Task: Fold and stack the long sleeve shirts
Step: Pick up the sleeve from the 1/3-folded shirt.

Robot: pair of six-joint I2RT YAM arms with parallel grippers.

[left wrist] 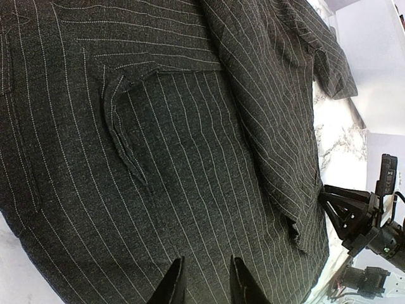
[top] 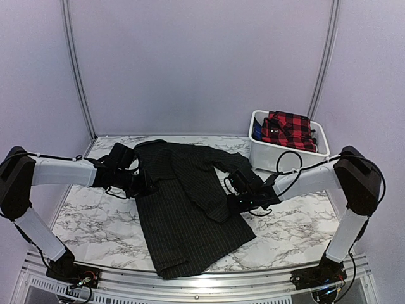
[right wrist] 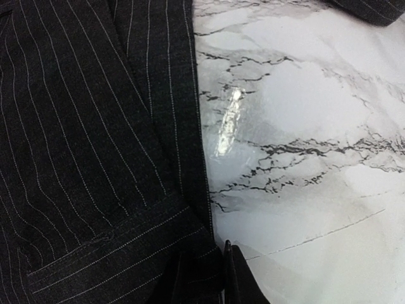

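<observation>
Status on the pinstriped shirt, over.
Left gripper narrowly open over pinstriped shirt. Right gripper at its edge, grip unclear. One sleeve folded across body. Nothing blocking.

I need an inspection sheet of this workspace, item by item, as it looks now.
Surface: marble table, glossy.
Job's things: black shirt spread flat, one sleeve folded across it; red plaid shirt in the white bin.
Clutter: nothing seen.
Grippers: left gripper over the shirt, jaws slightly apart; right gripper at the shirt's edge, grip unclear.
Cables: black cable loops up from the right arm, beside the bin.
Surroundings: plain pale walls.
</observation>
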